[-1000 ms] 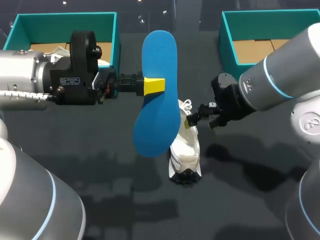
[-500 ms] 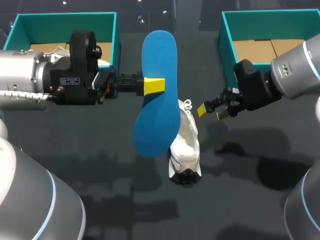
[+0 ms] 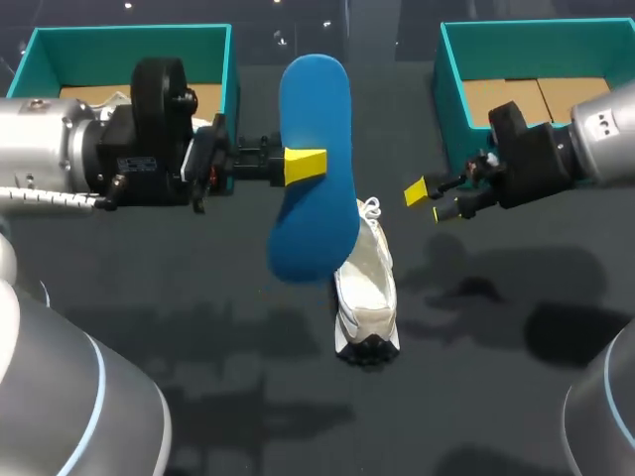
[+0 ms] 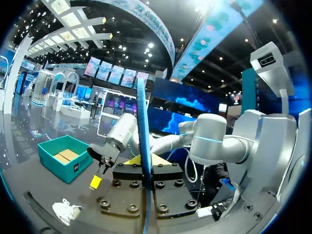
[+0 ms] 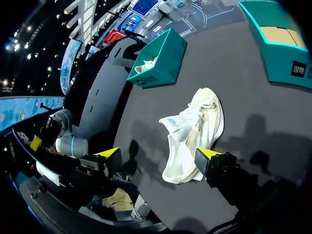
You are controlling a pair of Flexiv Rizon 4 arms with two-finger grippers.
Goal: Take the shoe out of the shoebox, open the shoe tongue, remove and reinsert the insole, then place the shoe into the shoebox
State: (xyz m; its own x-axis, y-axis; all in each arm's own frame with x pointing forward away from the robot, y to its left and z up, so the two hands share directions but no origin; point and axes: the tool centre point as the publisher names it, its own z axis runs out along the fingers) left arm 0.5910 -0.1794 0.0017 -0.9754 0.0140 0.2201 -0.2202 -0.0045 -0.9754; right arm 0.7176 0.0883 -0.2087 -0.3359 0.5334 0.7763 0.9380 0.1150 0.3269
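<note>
- The left claw [image 3: 304, 166] pinches the blue insole [image 3: 314, 188] at its middle and holds it up off the surface [image 3: 179, 377]. In the left wrist view the insole [image 4: 144, 146] stands edge-on between the fingers.
- The white shoe [image 3: 367, 293] lies on the surface near the middle, outside both boxes. Its far end is hidden behind the insole.
- The right claw [image 3: 428, 202] hangs spread and empty, just right of the shoe, apart from it.
- The teal left shoebox [image 3: 129, 33] sits far left and the right shoebox [image 3: 454, 99] far right.
</note>
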